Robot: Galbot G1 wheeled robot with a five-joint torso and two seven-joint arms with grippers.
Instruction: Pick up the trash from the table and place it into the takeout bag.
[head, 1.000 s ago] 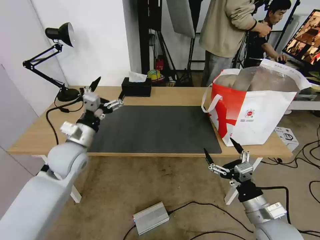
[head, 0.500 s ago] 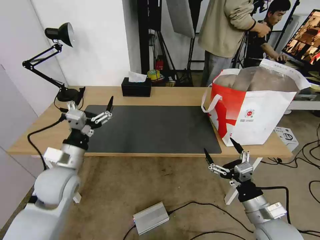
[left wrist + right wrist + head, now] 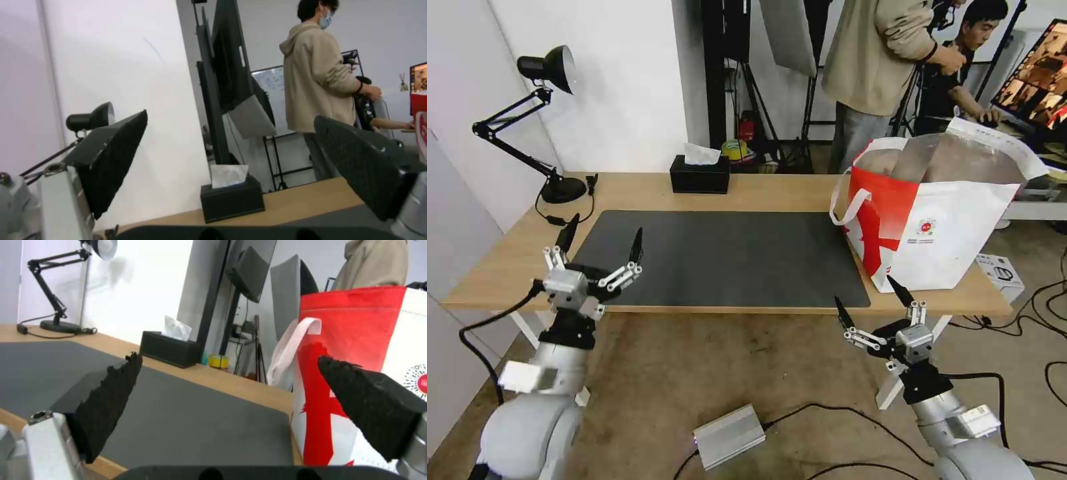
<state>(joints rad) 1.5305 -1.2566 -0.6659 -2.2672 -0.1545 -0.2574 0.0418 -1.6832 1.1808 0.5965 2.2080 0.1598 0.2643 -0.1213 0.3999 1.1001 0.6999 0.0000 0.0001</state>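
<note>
Grippers sit low in the head view, only the right one in front of the near edge of the table (image 3: 747,188). The left gripper (image 3: 602,241) is in the lower left of the frame, over the desk's front left edge and the near corner of the dark grey mat (image 3: 727,257), fingers spread wide with nothing between them. The right gripper (image 3: 872,301) is in the lower right, below the front edge of the table and just in front of the takeout bag (image 3: 940,220), its fingers likewise apart and empty.

The takeout bag stands upright on the right end of the table, red and white with a small round logo on its white face, a white loop handle hanging on its left side and silver lining showing at its open top. What lies inside it cannot be told. The mat's surface is bare.

At the back edge of the table, centre of the frame, a black tissue box (image 3: 699,173) stands with a white tissue poking up. A black desk lamp (image 3: 547,67) rises from its base at the table's far left corner, in the upper left of the frame.

On the floor at the bottom centre lies a small silver box (image 3: 729,435) with a black cable running from it.

In the right wrist view the bag (image 3: 369,350) fills the right side.
</note>
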